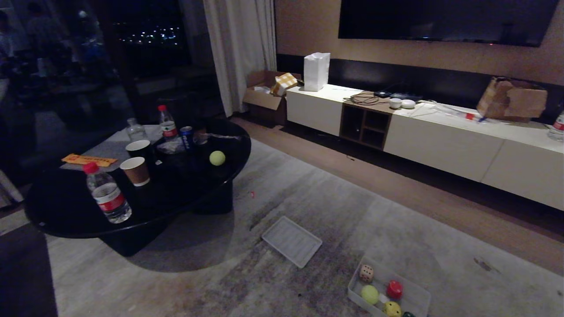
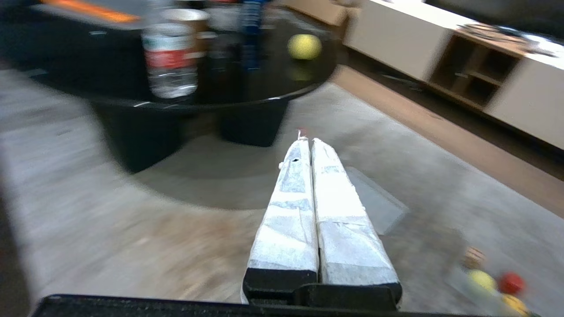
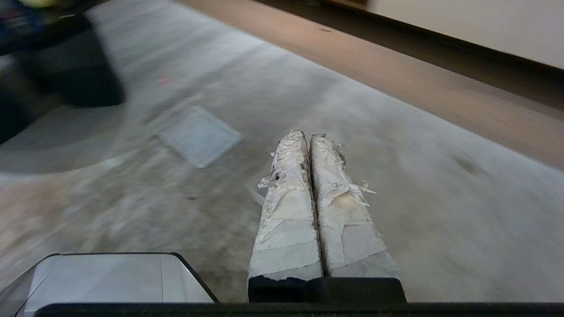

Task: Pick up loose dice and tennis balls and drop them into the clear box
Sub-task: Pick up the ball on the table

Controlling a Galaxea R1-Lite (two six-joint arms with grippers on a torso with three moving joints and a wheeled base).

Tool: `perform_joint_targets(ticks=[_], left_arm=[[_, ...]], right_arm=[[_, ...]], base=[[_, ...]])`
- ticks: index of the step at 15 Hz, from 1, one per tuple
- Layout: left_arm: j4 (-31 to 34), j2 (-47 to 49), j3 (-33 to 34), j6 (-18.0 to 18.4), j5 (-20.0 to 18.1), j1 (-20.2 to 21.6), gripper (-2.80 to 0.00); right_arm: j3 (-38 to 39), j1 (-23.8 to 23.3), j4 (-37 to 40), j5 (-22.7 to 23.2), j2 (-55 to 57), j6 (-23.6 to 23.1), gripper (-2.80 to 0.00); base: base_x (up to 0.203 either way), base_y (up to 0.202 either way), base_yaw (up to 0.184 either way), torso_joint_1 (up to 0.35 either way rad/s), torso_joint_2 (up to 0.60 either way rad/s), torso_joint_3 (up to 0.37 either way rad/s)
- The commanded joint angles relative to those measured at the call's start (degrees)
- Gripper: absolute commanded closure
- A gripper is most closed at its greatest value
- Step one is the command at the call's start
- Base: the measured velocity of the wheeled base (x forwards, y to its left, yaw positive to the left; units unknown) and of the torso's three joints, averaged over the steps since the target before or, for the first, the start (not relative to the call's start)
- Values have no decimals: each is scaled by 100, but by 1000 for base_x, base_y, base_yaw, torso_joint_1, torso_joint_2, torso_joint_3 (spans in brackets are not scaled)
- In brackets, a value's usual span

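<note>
Head view, and the clear box (image 1: 418, 294) sits on the grey carpet (image 1: 308, 189) at the lower right, partly cut off by the frame edge. Inside it: a beige die (image 1: 366, 273) at the far left corner, a red die (image 1: 394, 289) beside it, a tennis ball (image 1: 369, 294) nearer the front wall, a yellow die (image 1: 391, 309) with dark dots just behind that, and a sliver of a dark green die (image 1: 408, 314) at the very bottom. The flat ribbed lid (image 1: 292, 241) lies on the carpet, apart from the box, between it and the black table (image 1: 66, 207).

Up on that table, a second tennis ball (image 1: 217, 158) rests loose near the right edge. Two paper cups (image 1: 136, 171) stand near the middle, with a water bottle (image 1: 107, 193) up front, two more bottles (image 1: 168, 123) and a blue can (image 1: 186, 136) at the back; what the cups hold I can't tell.

Neither arm shows here. From the wrist cameras, the left gripper (image 2: 307, 140) hangs over the carpet pointing toward the table, jaws pressed together, nothing between them. The right gripper (image 3: 307, 133) is likewise clenched and empty above the carpet, with the lid ahead of it.
</note>
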Motion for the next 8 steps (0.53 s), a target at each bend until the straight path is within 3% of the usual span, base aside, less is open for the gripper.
perform_joint_targets(ticks=[1,8], left_arm=[[-4,6,11,-4,6,0,0],[-4,6,11,-13,6,0,0]], right_arm=[[-5,4,6,5,7,0,0],[4,-4,6,-4,7,2,0]], base=[[1,-11,168,2,10,6],[0,-9,162,2,2,4]])
